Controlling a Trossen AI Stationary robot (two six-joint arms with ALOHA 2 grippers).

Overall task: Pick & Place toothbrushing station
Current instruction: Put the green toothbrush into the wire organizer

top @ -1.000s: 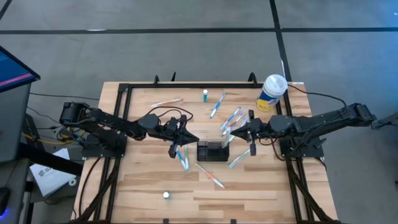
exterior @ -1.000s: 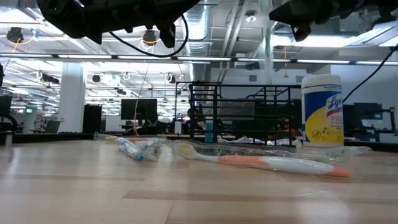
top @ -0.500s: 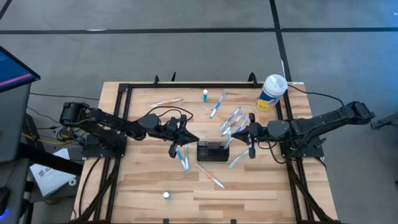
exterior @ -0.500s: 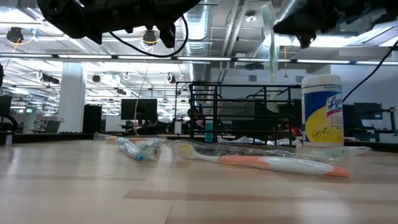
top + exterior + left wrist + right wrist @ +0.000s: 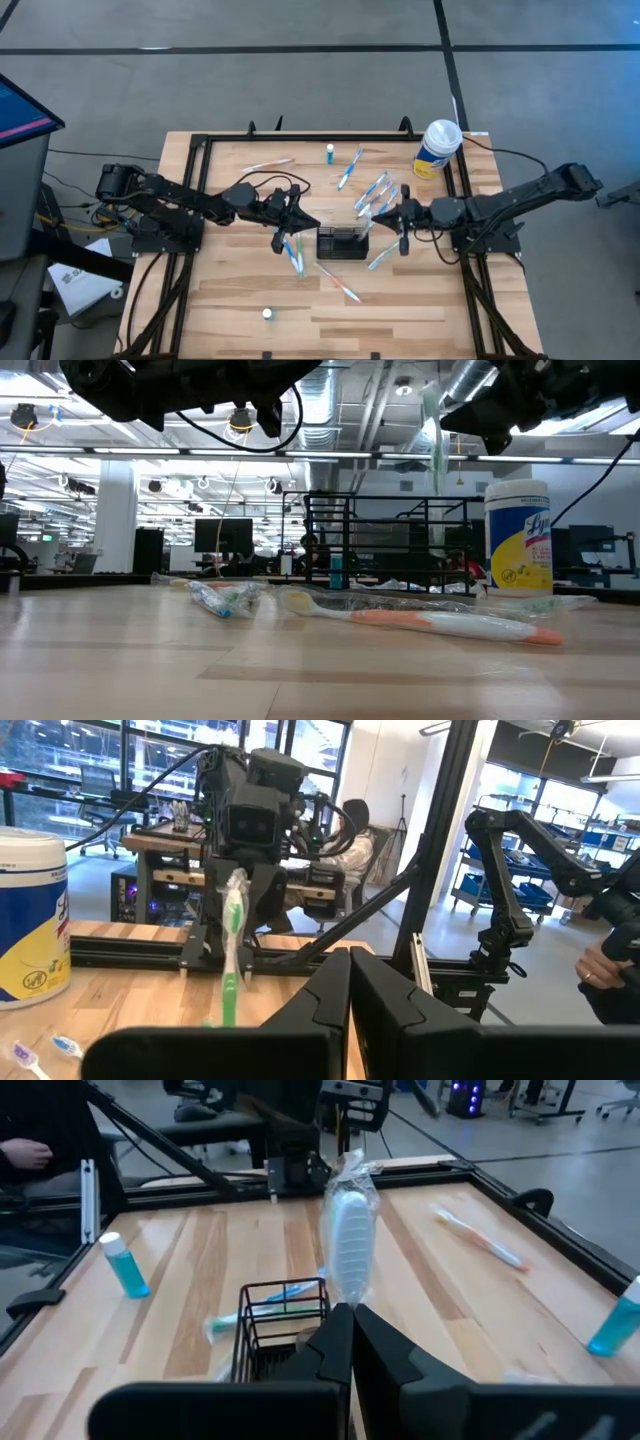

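From above, my right gripper [image 5: 403, 222] hangs just right of the black toothbrushing station [image 5: 341, 243] at mid-table, clamped on a wrapped toothbrush [image 5: 403, 240], so it can drop into a slot. My left gripper [image 5: 297, 222] waits left, fingers together. Level view: the brush [image 5: 436, 430] dangles upright. My right wrist view: the station [image 5: 281, 1330] sits just ahead.

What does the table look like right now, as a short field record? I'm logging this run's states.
right gripper: right of the holder, above the table, jaws shut on a wrapped toothbrush
left gripper: left of the holder, jaws shut, holds nothing visible
toothbrushing station: black wire holder at table centre
loose toothbrushes: scattered on the table
wipes canister: far right corner
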